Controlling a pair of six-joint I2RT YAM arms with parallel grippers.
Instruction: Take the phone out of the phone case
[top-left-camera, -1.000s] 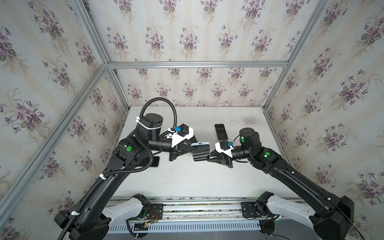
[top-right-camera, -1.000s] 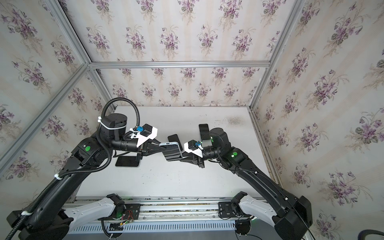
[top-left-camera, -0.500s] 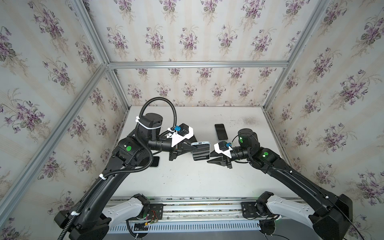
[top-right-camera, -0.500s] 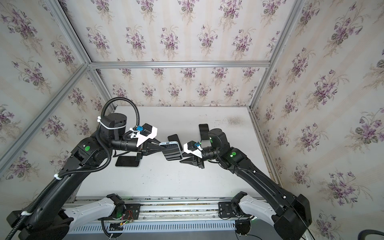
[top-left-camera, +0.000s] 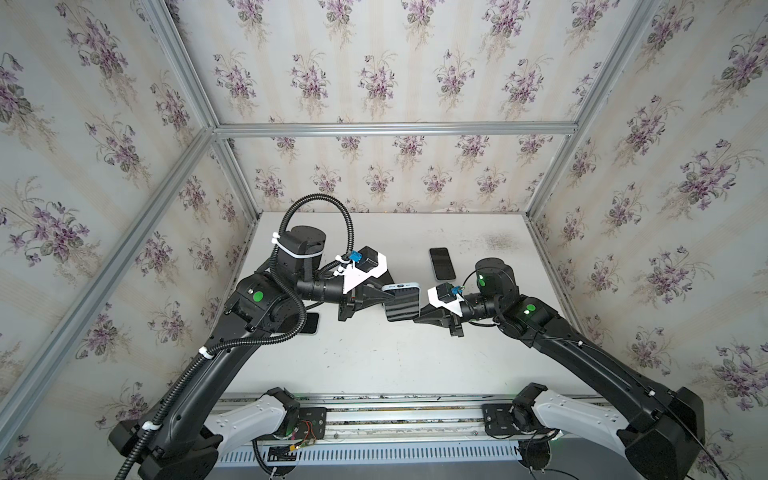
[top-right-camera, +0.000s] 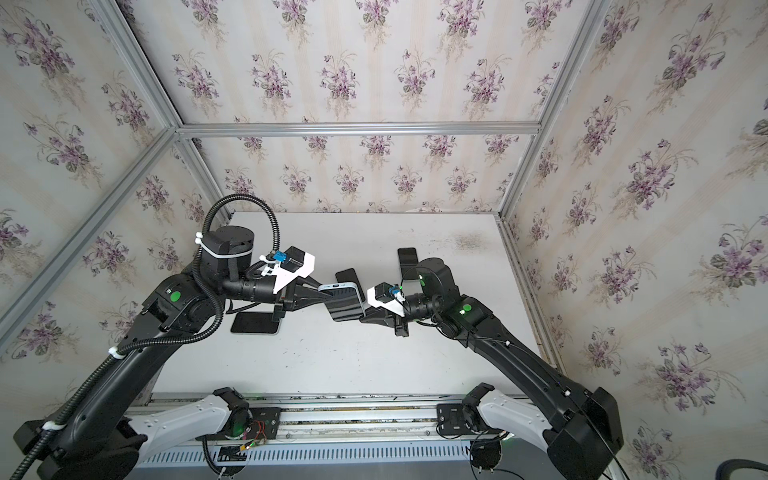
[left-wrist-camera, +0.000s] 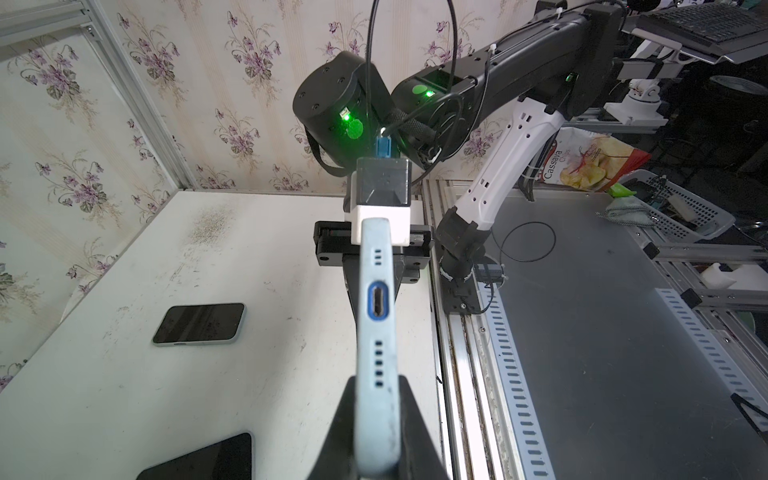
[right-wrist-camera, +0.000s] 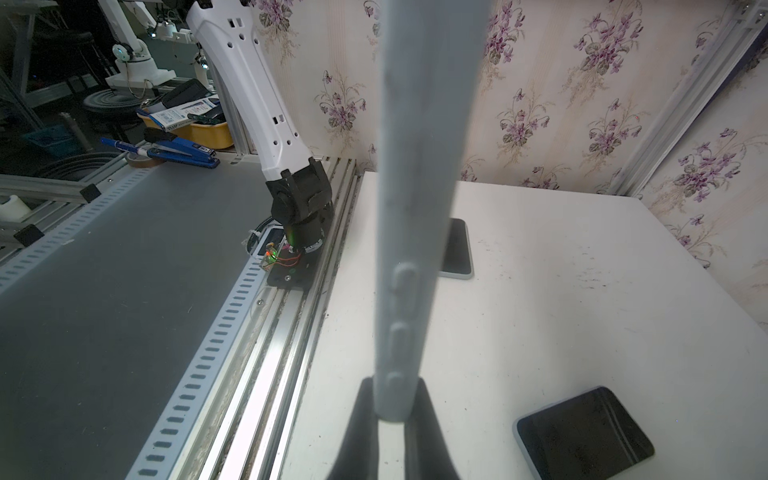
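Both top views show the phone (top-left-camera: 401, 308) seated in its pale-blue phone case (top-left-camera: 400, 287), held in the air over mid-table. The left gripper (top-left-camera: 381, 296) is clamped on the case's end from 9 o'clock, and the right gripper (top-left-camera: 417, 319) is pinched shut on the case's corner at 4 o'clock. That corner bite looks shallow, so a peel could slip off the rim; if both jaws squeeze phone and case together nothing separates, and a sudden release could drop the phone onto the table (top-left-camera: 374, 365).

You are seeing the cased phone (top-left-camera: 401, 302) hanging over the table (top-left-camera: 374, 365) between the left gripper (top-left-camera: 383, 296) and the right gripper (top-left-camera: 417, 319), with a spare phone (top-left-camera: 441, 264) lying behind it on the right and another phone (top-right-camera: 254, 323) lying on the left.
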